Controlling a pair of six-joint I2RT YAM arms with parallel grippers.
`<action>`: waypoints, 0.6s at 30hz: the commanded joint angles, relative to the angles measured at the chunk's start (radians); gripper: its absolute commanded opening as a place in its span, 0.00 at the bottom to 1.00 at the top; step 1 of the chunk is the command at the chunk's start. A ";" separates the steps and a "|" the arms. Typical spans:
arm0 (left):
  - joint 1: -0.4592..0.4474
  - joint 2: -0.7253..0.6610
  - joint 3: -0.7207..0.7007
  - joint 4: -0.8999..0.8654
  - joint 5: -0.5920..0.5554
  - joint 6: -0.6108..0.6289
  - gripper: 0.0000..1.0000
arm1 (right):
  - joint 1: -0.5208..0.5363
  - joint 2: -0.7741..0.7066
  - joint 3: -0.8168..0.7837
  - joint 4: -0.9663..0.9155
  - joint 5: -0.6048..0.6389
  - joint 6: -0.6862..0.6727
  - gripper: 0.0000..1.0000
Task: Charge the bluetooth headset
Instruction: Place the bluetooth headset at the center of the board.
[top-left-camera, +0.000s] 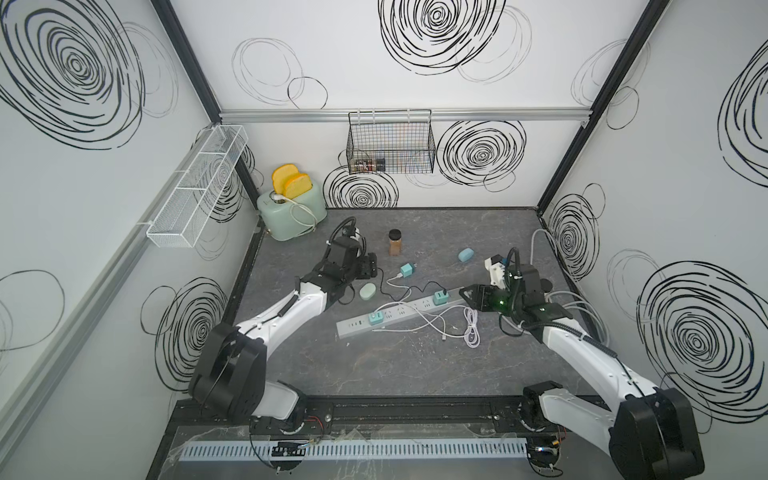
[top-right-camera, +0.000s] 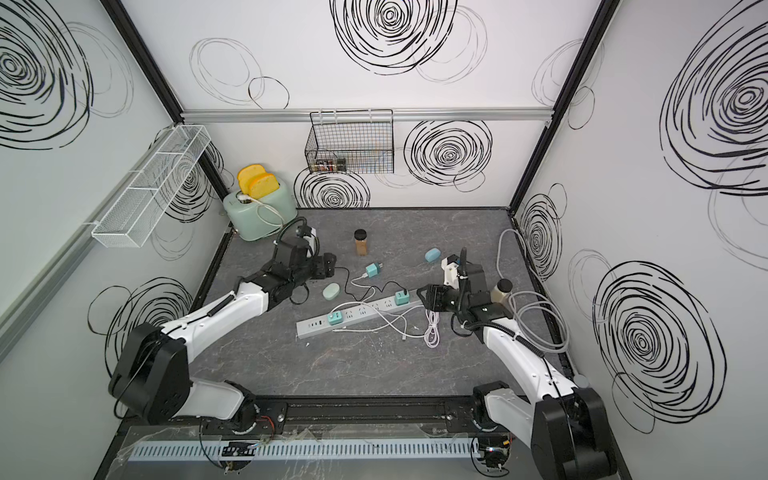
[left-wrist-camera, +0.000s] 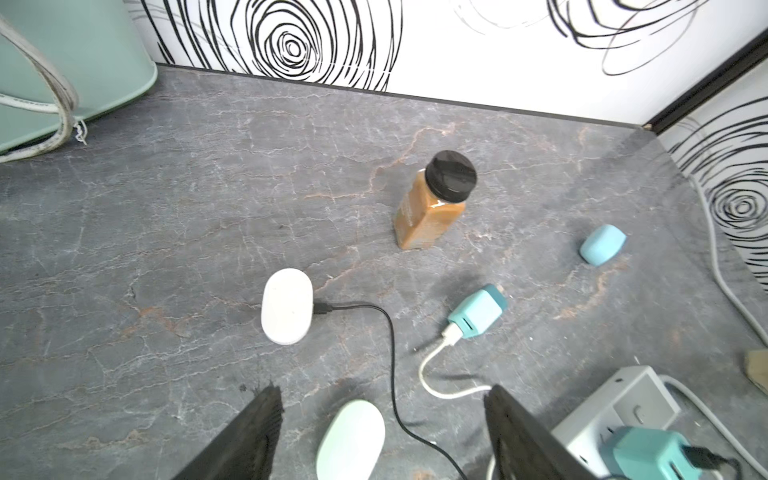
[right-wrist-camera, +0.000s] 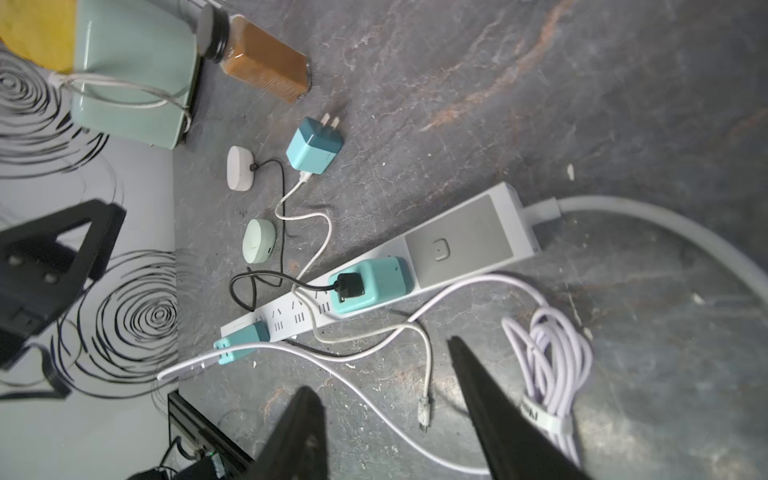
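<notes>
A white oval headset case (left-wrist-camera: 286, 305) lies on the grey table with a black cable (left-wrist-camera: 390, 353) plugged into its side. That cable runs to a teal charger (right-wrist-camera: 365, 284) seated in the white power strip (right-wrist-camera: 457, 241). In both top views my left gripper (top-left-camera: 371, 266) hides the white case. My left gripper (left-wrist-camera: 382, 388) is open and holds nothing; a mint case (left-wrist-camera: 351, 440) lies on the table below its fingers. By the strip's switch end my right gripper (top-left-camera: 467, 297) (right-wrist-camera: 379, 363) is open over loose white cable.
A blue case (top-left-camera: 466, 254), a loose teal charger (top-left-camera: 407, 271) and a brown spice jar (top-left-camera: 395, 242) sit mid-table. A second teal charger (top-left-camera: 376, 319) is on the strip. A coiled lilac cable (top-left-camera: 471, 332) lies in front. A toaster (top-left-camera: 291, 212) stands back left.
</notes>
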 joint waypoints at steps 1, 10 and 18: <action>0.014 -0.065 -0.064 0.018 0.014 -0.066 0.80 | 0.129 -0.064 -0.042 -0.016 0.000 -0.051 0.52; 0.043 -0.236 -0.166 -0.043 0.196 -0.186 0.82 | 0.578 -0.020 -0.133 0.320 0.135 -0.444 0.41; 0.120 -0.290 -0.215 -0.085 0.317 -0.182 0.82 | 0.684 0.343 0.018 0.369 0.210 -0.680 0.40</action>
